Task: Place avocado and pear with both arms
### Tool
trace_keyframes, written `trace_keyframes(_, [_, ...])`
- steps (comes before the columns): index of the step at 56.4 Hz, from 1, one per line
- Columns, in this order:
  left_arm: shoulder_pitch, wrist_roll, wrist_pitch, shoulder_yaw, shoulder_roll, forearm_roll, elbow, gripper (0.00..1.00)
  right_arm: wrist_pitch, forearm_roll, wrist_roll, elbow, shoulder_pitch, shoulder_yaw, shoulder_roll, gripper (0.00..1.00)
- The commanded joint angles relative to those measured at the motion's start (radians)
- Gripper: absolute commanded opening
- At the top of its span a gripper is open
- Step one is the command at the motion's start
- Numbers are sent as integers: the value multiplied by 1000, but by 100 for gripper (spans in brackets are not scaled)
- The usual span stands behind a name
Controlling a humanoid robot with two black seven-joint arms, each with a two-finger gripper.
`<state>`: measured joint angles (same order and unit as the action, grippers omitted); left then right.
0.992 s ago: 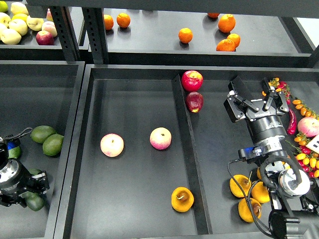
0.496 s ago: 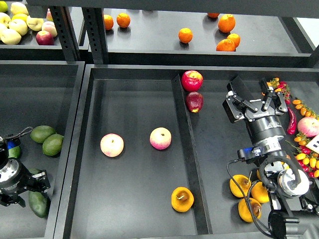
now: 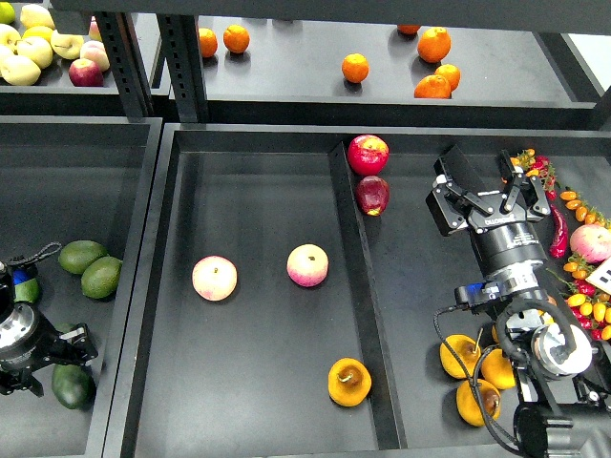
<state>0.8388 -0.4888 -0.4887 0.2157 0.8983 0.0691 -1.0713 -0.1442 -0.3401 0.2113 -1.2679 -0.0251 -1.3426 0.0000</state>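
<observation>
Landmark: the raised black divider running front to back through the matte black metal tray.

Left of the divider, tray floor: two round pink-yellow peaches side by side, apart from each other. The pear, squat, orange-yellow, brown stem dimple facing up, lies just left of the divider near the front, touching or almost touching it. Nothing grips it.

Right of the divider: two glossy red apples at the back end, the darker one just in front of the brighter one. The right gripper hovers well right of the divider, fingers spread wide, nothing between them, black boxy wrist with cable loops. Three more orange-yellow pears cluster under its forearm.

Far left of the divider, in the separate left bin: the avocado, dark green, smooth, elongated oval, lies on the bin floor at the front. The left gripper hovers above and to the left of it, jaws wide open; the avocado lies free. Two lighter green avocados lie behind it, touching each other.

Back shelf behind the tray: scattered oranges, dimpled skin.
</observation>
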Motion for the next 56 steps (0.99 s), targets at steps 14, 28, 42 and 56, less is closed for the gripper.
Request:
trace_keyframes(14, [-455, 0, 0, 637, -111, 221, -90, 97, -15, 3, 34, -36, 85, 213, -43, 99])
trace_keyframes(28, [-615, 0, 0, 916, -304, 308, -142, 97, -31, 1, 83, -48, 47, 304, -215, 99])
trace_keyframes(42, [-836, 0, 0, 1133, -623, 308, -257, 97, -80, 1, 149, -53, 4, 381, -322, 99])
trace_keyframes(56, [-1004, 0, 0, 1225, -897, 290, -312, 97, -90, 1, 264, -53, -53, 514, -469, 99])
